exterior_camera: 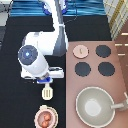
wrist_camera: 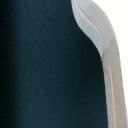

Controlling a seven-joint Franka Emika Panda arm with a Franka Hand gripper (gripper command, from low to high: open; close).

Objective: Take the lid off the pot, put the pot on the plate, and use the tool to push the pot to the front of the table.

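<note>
Hanging over the black table [exterior_camera: 12,75], the gripper [exterior_camera: 46,80] sat left of centre in the exterior view, right at the tool [exterior_camera: 48,92], whose slotted cream head poked out from under the hand toward the exterior view's bottom. Whether that hand was clamped on the tool or merely poised over it, I could not tell; the arm's white body covered the spot.

Down at the exterior view's bottom, the pot [exterior_camera: 45,118] stood uncovered, reddish inside, sitting on the plate [exterior_camera: 37,123], whose pale rim ringed it closely. Tool and pot were near each other but apart, with a strip of dark table between them.

Over on the exterior view's right lay the brownish-pink stove counter [exterior_camera: 120,65]. The lid [exterior_camera: 80,51] rested there at the upper-left burner position, pale pink with its little knob up, well apart from the pot. Three black burners [exterior_camera: 104,51] showed around it. The large grey-beige sink basin occupied the counter's lower part, its tap reaching in from the exterior view's right.

From the wrist view, only dark tabletop [wrist_camera: 40,65] and a curved cream-white strip, seemingly the tool [wrist_camera: 107,55], came through.
</note>
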